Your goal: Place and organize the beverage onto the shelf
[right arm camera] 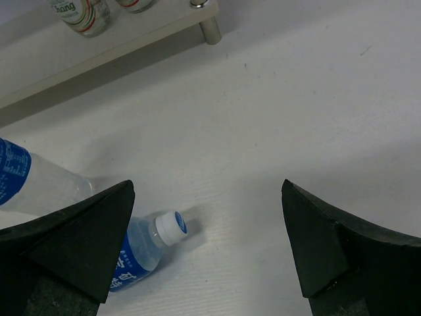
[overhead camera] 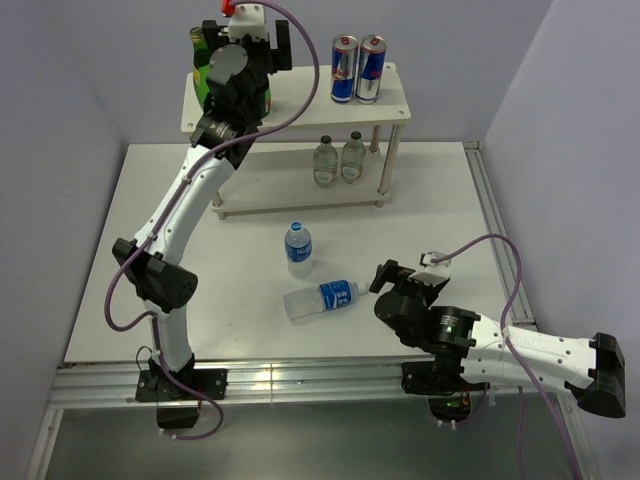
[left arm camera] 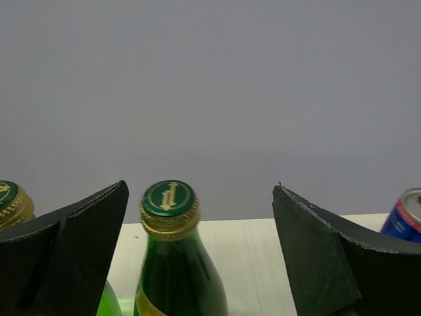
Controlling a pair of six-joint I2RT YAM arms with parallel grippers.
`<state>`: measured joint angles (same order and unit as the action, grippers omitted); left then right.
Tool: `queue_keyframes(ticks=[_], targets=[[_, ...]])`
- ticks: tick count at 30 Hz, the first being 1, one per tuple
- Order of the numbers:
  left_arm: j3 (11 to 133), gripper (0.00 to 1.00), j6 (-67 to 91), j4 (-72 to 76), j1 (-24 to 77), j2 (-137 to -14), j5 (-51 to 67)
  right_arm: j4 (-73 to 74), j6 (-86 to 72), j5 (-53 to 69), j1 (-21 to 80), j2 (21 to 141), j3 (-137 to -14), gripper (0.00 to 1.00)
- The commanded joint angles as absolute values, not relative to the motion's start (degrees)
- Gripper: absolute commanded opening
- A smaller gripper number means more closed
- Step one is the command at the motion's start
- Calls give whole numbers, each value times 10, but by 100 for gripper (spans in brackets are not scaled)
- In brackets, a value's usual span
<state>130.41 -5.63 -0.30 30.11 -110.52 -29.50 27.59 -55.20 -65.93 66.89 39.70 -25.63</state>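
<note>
On the shelf's [overhead camera: 395, 105] top board, at its left end, stands a green glass bottle [left arm camera: 170, 263] between the fingers of my open left gripper [left arm camera: 199, 187], close to the left finger and free of both. A second green bottle [left arm camera: 9, 203] peeks in beside it. From above, my left gripper [overhead camera: 232, 62] hides most of the green bottles [overhead camera: 200, 48]. Two clear pale bottles [overhead camera: 338, 160] stand on the lower board. One blue-label bottle [overhead camera: 298, 248] stands on the table and another [overhead camera: 322, 298] lies on its side. My right gripper [overhead camera: 408, 268] hangs open just right of its cap [right arm camera: 172, 227].
Two blue-and-silver cans [overhead camera: 357, 68] stand at the right of the top board, one of them [left arm camera: 408, 217] at the edge of the left wrist view. A shelf leg [right arm camera: 210, 29] stands ahead of my right gripper [right arm camera: 207, 250]. A metal rail [overhead camera: 300, 380] runs along the table's near edge.
</note>
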Motion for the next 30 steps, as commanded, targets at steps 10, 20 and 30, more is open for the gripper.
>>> queue_keyframes(ticks=[10,20,30], targets=[[1260,99,-134,58,369,-1018,-394,265,-555,-672,671,397,-256,100],[1076,99,-172,120,472,-866,-514,264,-554,-672,671,405,-258,100],[747,98,148,-77,591,-642,-476,261,-552,-672,671,412,-260,100]])
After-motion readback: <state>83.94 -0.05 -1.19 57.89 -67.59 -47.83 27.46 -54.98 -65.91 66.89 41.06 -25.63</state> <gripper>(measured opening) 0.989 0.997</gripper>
